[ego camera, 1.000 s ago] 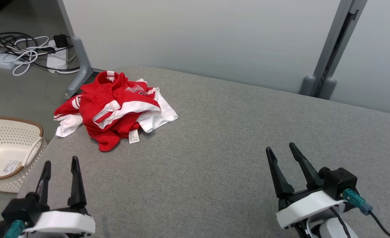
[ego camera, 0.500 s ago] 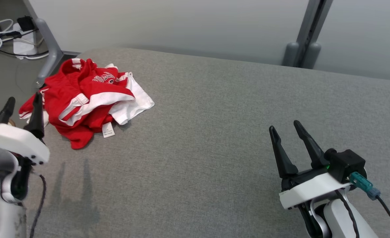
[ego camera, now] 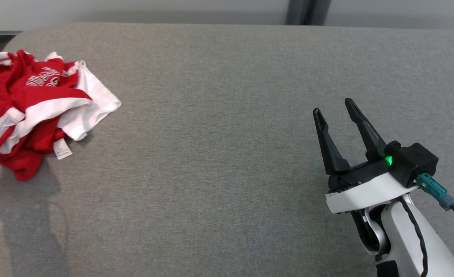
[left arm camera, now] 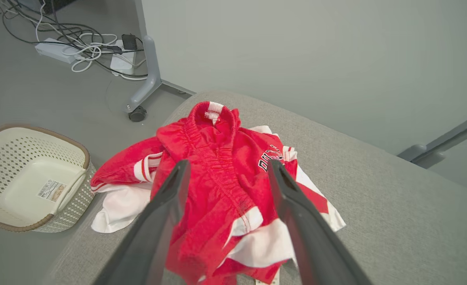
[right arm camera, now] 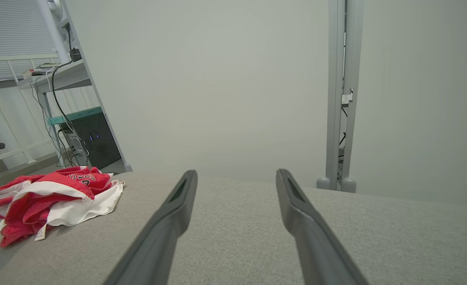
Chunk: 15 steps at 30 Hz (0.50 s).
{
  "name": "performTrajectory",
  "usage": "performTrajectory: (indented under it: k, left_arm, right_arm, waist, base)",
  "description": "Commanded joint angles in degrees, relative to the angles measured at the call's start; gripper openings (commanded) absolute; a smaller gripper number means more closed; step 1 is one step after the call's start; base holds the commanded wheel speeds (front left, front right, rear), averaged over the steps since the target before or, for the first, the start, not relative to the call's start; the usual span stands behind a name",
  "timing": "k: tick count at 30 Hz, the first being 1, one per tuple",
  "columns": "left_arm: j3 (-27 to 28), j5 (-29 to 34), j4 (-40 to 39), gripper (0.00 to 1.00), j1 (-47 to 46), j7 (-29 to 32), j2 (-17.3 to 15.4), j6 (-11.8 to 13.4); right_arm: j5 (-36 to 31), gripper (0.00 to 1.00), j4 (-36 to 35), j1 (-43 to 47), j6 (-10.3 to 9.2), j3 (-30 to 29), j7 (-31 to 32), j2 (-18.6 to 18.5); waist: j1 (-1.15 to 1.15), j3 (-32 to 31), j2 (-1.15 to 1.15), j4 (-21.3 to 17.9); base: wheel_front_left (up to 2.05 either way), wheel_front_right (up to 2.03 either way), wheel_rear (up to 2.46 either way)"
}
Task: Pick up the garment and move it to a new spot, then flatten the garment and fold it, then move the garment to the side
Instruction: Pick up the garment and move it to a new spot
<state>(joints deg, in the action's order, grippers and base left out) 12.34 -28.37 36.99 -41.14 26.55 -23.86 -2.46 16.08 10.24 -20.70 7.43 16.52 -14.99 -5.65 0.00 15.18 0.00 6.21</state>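
The crumpled red-and-white garment point(left arm camera: 217, 190) is lying in a heap at a rounded corner of the grey fabric-covered worktop point(ego camera: 227, 154), one white edge and a small white label showing at its near side. The left tool point(left arm camera: 228, 163) is hanging short of the heap, on its near side, with its two dark fingers spread wide. The red elastic waistband is showing in the gap between them, and the tool is gripping nothing. The fingers are not brushing the cloth. Off to that tool's left, down on the floor, a cream perforated plastic basket point(left arm camera: 3, 158) is sitting just beside the worktop's edge, and beyond it a tangle of black and white cables point(left arm camera: 79, 51) is lying by a grey wheeled leg.

The right tool point(ego camera: 332, 105) is hovering over bare cloth surface – its fingers are parted and holding nothing. The garment point(ego camera: 30, 111) is lying well apart from it, far off to its left point(right arm camera: 55, 202).
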Motion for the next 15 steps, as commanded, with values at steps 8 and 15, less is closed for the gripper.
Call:
performTrajectory:
  k: [8,15]
  left_arm:
    - [1.85,-1.11,9.49,1.00,-4.22,3.44,-4.50,1.78]
    - [0.43,-1.19,14.78,0.88,-5.27,6.51,-5.49,0.73]
  right_arm:
    - [-0.25,1.00,-1.59,-1.87,0.11,-0.65,-0.29,0.11]
    - [-0.44,1.00,-1.75,-1.39,0.11,-1.46,-0.29,0.33]
  waist:
    - [0.00,5.62,0.00,-6.52]
    - [0.00,6.09,0.00,-6.89]
  base:
    - [0.00,0.00,0.00]
    - [0.00,0.00,0.00]
